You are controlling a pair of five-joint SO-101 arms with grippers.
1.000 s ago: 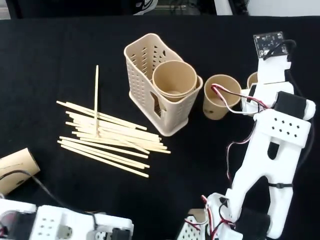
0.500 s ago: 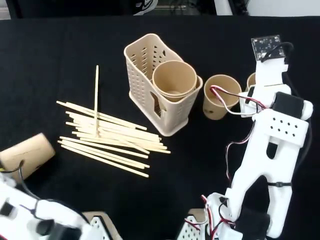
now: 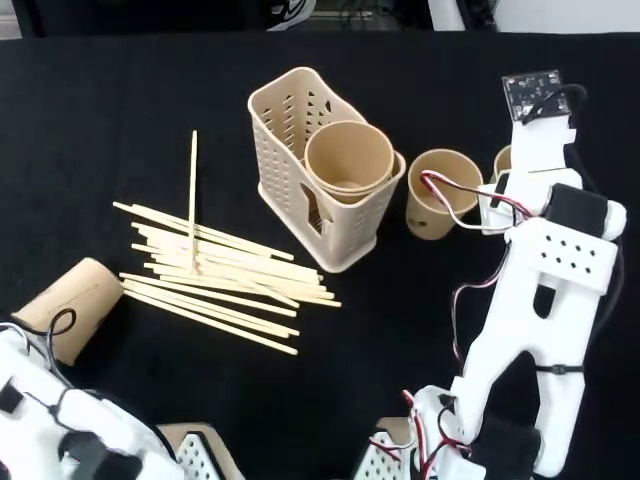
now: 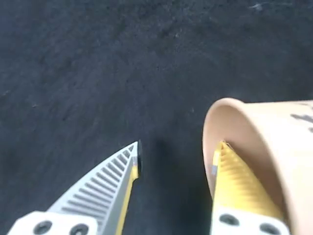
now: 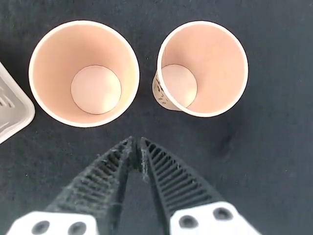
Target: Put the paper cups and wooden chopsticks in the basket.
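Basket [image 3: 285, 140]: upright at the upper centre of the high view, with a stack of paper cups [image 3: 350, 160] nested in its near end.
Chopsticks [image 3: 215, 265]: loose pile on the black worktop [image 3: 120, 100], left of the basket, with one stick lying crosswise over the rest.
Lying cup [image 3: 72, 305]: on its side at lower left, just beside the pile.
Left gripper [image 4: 178, 147]: jaws spread. One finger [image 4: 234, 181] sits inside the lying cup's mouth; the other is outside, apart from its wall.
Near upright cup [image 3: 440, 190]: just right of the basket.
Far upright cup [image 3: 505, 158]: further right, partly behind the right arm [image 3: 540, 300].
Right gripper [image 5: 137, 147]: jaws pressed together, empty, near both upright cups.
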